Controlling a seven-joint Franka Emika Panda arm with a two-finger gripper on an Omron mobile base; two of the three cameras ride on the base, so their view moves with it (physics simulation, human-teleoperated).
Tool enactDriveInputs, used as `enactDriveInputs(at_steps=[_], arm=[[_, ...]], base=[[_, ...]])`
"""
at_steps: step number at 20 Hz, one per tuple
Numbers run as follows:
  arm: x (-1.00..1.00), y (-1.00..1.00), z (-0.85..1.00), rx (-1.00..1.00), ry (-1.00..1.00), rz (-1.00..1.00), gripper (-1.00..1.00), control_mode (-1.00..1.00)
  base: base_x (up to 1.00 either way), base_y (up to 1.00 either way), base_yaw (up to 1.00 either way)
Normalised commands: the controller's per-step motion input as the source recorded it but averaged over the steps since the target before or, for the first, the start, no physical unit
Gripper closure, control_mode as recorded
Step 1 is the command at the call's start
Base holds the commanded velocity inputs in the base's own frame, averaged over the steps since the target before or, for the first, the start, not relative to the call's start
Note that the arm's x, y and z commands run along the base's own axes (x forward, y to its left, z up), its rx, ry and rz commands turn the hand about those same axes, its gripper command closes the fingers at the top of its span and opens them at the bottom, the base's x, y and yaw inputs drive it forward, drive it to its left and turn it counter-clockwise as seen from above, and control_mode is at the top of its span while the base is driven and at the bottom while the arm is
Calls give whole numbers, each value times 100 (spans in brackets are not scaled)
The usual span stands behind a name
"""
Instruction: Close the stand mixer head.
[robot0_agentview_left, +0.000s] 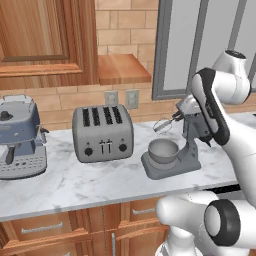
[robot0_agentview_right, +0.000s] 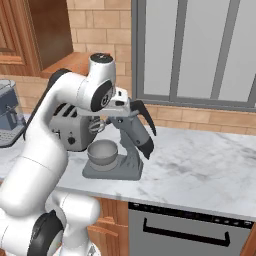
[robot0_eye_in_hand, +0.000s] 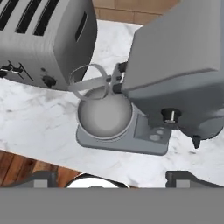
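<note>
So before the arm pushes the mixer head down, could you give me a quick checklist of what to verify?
1. Stand mixer head raised, whisk above the bowl: ok.
2. Bowl seated on the mixer base: ok.
3. Gripper above the head, fingertips apart: ok.
4. Contact with the head: cannot tell.
5. Toaster standing apart from the mixer: ok.

The toaster (robot0_agentview_left: 102, 133) stands just left of the mixer, leaving only a narrow strip of marble table (robot0_agentview_left: 75, 182) between them. The raised mixer head (robot0_eye_in_hand: 175, 65) with its whisk (robot0_agentview_left: 162, 124) is tilted back, so the way into the bowl from above is open. Right of the mixer the table (robot0_agentview_right: 200, 165) lies bare up to the window (robot0_agentview_right: 200, 50). The coffee machine (robot0_agentview_left: 20, 135) stands well apart at the far left.
</note>
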Motion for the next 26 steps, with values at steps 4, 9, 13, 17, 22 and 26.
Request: enactDriveInputs(at_steps=[4, 9, 13, 17, 22, 26], arm=[[0, -62, 14, 12, -1, 26, -100, -100], [0, -53, 2, 15, -8, 31, -100, -100], [17, -39, 0, 8, -12, 33, -100, -100], [41, -29, 0, 2, -11, 32, -100, -100], [32, -19, 0, 0, -15, 27, -100, -100], [31, -6, -3, -1, -13, 26, -100, -100]], base=[[0, 0, 0], [0, 0, 0], [0, 0, 0], [0, 0, 0], [0, 0, 0], [0, 0, 0]])
